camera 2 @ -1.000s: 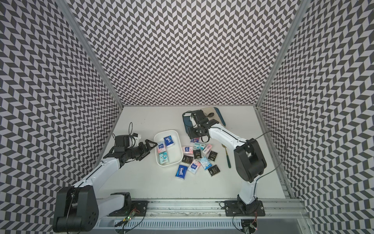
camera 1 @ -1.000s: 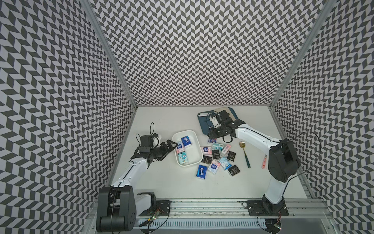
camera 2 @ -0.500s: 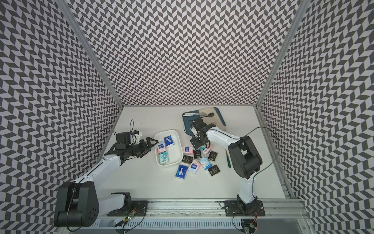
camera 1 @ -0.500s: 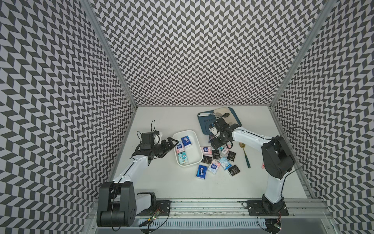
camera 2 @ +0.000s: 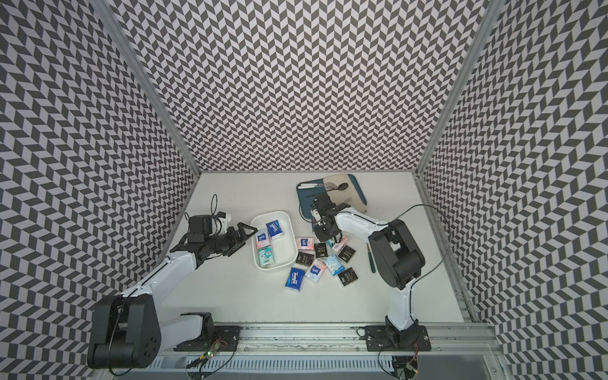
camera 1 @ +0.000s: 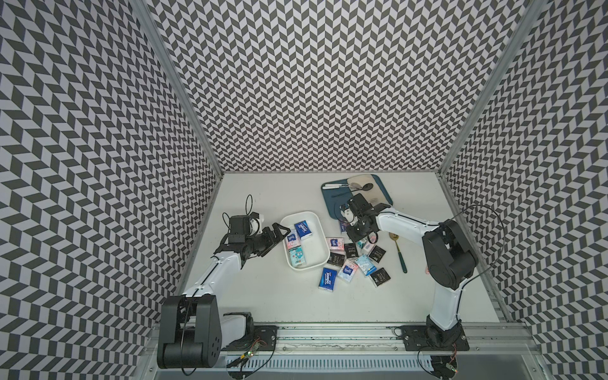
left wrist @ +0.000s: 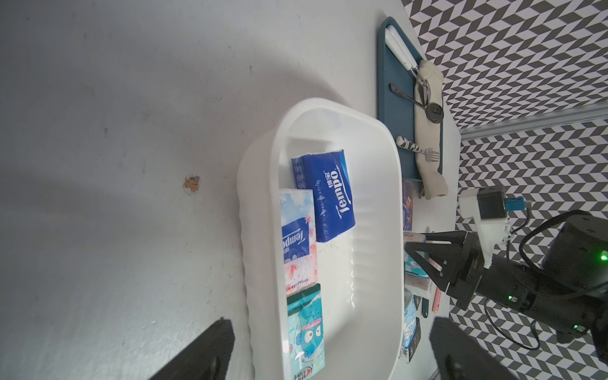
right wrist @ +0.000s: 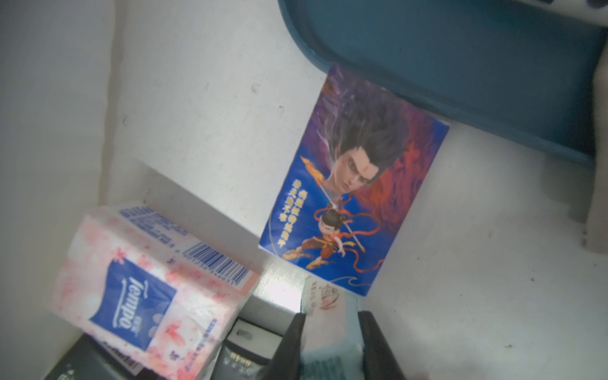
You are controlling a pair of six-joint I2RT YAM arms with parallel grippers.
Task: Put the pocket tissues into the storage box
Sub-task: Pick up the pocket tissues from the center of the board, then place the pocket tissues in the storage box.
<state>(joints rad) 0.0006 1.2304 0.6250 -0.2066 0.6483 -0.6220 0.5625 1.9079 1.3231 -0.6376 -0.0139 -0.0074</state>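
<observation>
**Change of state.** Within the last second my right gripper (right wrist: 332, 342) has left its position above the blue tray (camera 1: 330, 205). It has come down onto the far edge of the loose pocket tissues (camera 1: 350, 251). Its jaws have also drawn in from a wide setting. In the right wrist view, each finger lies against one side of a pale packet (right wrist: 329, 325) with a teal edge. I therefore read the claw as pinching that packet. I cannot tell whether the packet has left the table.

**Surroundings.** An illustrated blue packet (right wrist: 352, 184) lies just beyond the held one, right at the tray's edge. A pink-white packet (right wrist: 148, 289) lies close on the other side.

**Left arm.** My left gripper (camera 1: 279, 234) is unchanged. It is spread wide and empty, just beside the storage box (camera 1: 316, 246).

**Consequence for the task.** The box holds three packets, and the rest remain on the table between the box and the green-handled spoon (camera 1: 399, 253). The grasp step appears complete. The next step is a straight lift, then a carry across to the box. The neighbouring packets crowd the held one and may shift with it.
</observation>
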